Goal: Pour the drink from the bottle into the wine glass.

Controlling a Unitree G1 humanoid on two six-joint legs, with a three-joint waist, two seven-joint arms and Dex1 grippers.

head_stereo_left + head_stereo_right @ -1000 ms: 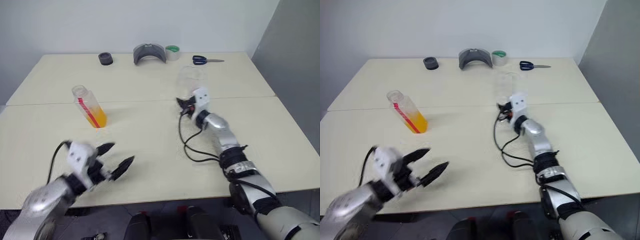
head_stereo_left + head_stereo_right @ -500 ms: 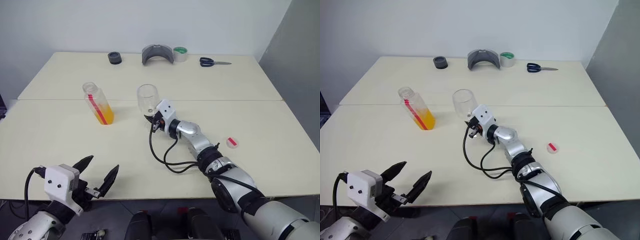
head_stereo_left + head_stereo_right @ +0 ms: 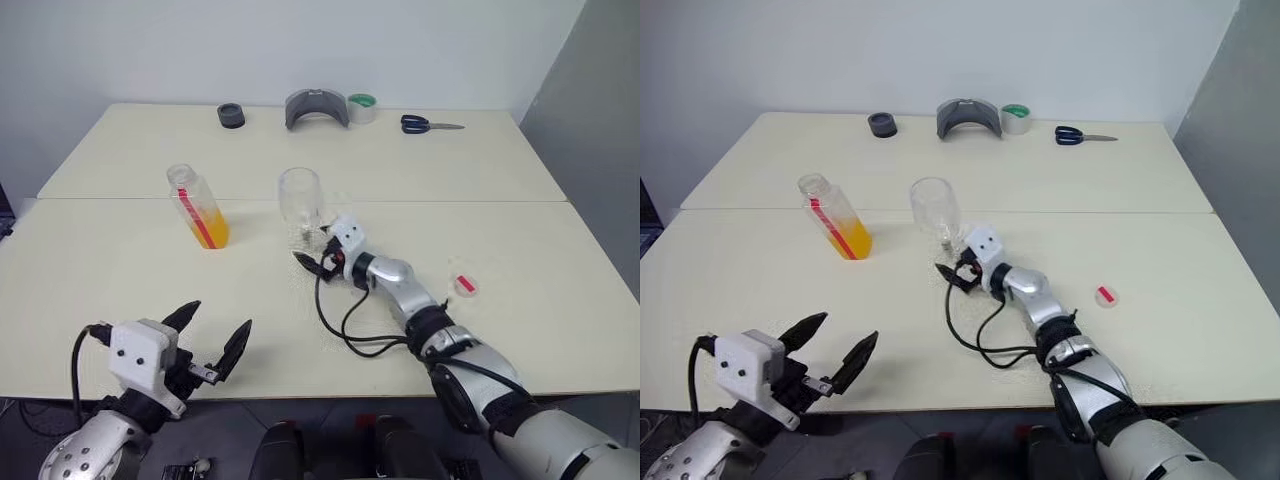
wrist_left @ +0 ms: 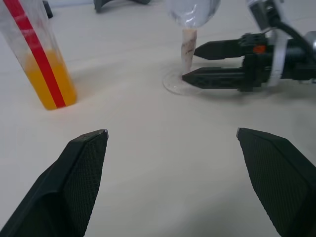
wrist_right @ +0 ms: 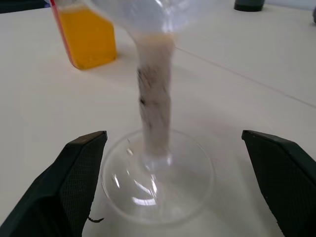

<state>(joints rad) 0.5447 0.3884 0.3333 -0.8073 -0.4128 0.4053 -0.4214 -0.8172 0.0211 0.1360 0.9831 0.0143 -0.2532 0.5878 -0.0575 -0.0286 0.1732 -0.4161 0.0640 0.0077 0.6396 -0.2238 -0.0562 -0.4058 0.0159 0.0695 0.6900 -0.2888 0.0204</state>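
left gripper (image 3: 215, 340) sits nearest, low over the near edge of the table (image 3: 520, 290), fingers spread wide and empty, pointing roughly level toward the far side. ahead of its fingertips and well apart: the bottle (image 3: 198, 207), cap off, standing upright with the drink (image 3: 212, 230) filling only its lower part, red stripe down the side.

right gripper (image 3: 951, 273) lies low along the tabletop, forearm stretched out and angled toward the robot's left, fingers parted with the stem of the wine glass (image 3: 302, 203) standing just beyond and between the fingertips. no pad touches the stem as far as i can tell. glass upright on its own foot, bowl empty.

a small white cap with red sticker (image 3: 465, 284) lies off to the right of the right arm.

judgement: the glass looks set down and let go. to do this well, draw the right fingers straight back off the stem without brushing the foot; the thin stem will tip easily. then the left takes the bottle low on its body.
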